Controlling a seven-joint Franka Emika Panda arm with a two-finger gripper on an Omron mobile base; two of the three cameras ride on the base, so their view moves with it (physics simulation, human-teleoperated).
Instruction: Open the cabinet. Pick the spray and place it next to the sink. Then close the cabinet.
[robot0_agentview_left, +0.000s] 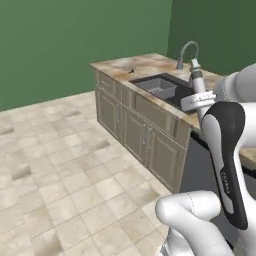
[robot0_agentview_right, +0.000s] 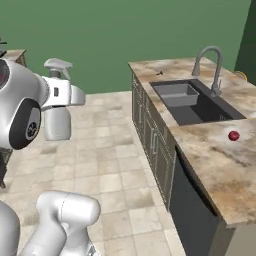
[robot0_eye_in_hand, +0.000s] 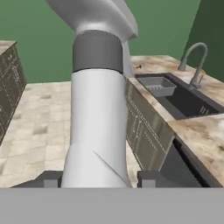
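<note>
The gripper (robot0_agentview_right: 56, 102) is clenched around the spray (robot0_agentview_right: 57, 120) and holds it upright in the air, well apart from the sink (robot0_agentview_right: 192, 102). The sink sits in the brown counter (robot0_agentview_right: 220, 150), where a small red thing (robot0_agentview_right: 233, 135), maybe a fruit, lies near the basin.

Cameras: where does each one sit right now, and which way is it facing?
Left base view: behind the arm's left, facing the sink; arm at lower right, gripper holding the spray.
Right base view: behind its right, facing the sink counter; arm lower left, spray at left.
Hand view: on the hand, looking along the spray; fingers at bottom.
All share the sink and faucet.
</note>
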